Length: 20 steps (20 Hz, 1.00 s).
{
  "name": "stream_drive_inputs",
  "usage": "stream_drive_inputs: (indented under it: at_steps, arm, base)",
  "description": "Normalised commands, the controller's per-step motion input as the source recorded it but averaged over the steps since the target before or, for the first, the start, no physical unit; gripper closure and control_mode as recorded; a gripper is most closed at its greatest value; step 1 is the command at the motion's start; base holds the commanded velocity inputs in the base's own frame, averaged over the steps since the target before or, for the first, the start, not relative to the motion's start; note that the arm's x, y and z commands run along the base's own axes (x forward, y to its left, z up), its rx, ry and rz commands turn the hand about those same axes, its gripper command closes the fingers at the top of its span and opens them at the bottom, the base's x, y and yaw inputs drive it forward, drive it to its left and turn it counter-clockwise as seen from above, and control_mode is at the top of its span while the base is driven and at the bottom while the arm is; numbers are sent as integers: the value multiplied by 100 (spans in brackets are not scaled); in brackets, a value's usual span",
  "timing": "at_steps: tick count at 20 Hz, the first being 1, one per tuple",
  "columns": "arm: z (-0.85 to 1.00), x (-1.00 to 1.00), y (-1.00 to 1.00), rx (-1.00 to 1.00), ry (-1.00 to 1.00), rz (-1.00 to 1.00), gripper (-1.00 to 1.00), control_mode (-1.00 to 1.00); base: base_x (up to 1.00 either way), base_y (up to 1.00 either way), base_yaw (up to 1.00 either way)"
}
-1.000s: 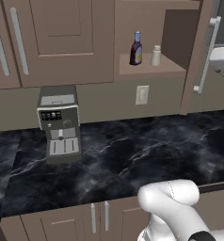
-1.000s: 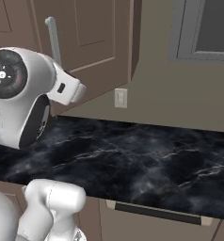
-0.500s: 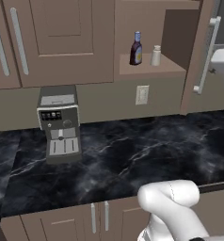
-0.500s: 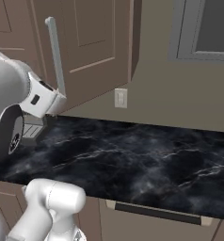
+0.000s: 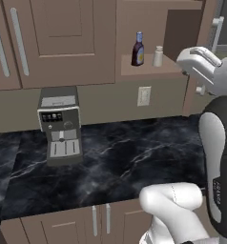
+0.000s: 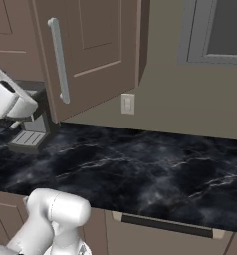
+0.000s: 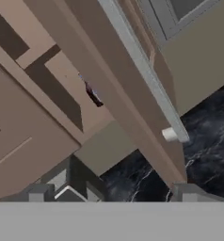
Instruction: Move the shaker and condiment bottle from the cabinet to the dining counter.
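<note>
The cabinet stands open, and on its low shelf the condiment bottle is upright with the small white shaker just right of it. My white hand hovers right of the shelf, in front of the open door. In the hand view my gripper is open, its fingertips wide apart with nothing between them. That view looks along the door's edge and its silver handle. A sliver of the bottle peeks out behind the edge. The dining counter is out of view.
A grey coffee machine stands on the narrow black marble worktop to the left of the shelf. A wall outlet sits under the shelf. Closed wall cabinets fill the upper left. A grey-framed window is at the right.
The gripper has gone from shut to open. The hand has drawn back from the door and turned, now showing at the right of the left base view.
</note>
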Motion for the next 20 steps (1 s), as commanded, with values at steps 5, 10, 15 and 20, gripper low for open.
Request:
stream_drive_inputs:
  at_steps: [5, 10, 15, 20]
  arm:
    - [-7, 45, 42, 7, 0, -29, -100, -100]
    - [-22, 59, 29, 7, -4, -35, -100, -100]
    - [-30, 63, 12, 13, -7, -36, -100, -100]
    - [-28, 61, 2, 13, -11, -38, -100, -100]
  base:
    - [0, 0, 0]
    - [0, 0, 0]
    - [0, 0, 0]
    - [0, 0, 0]
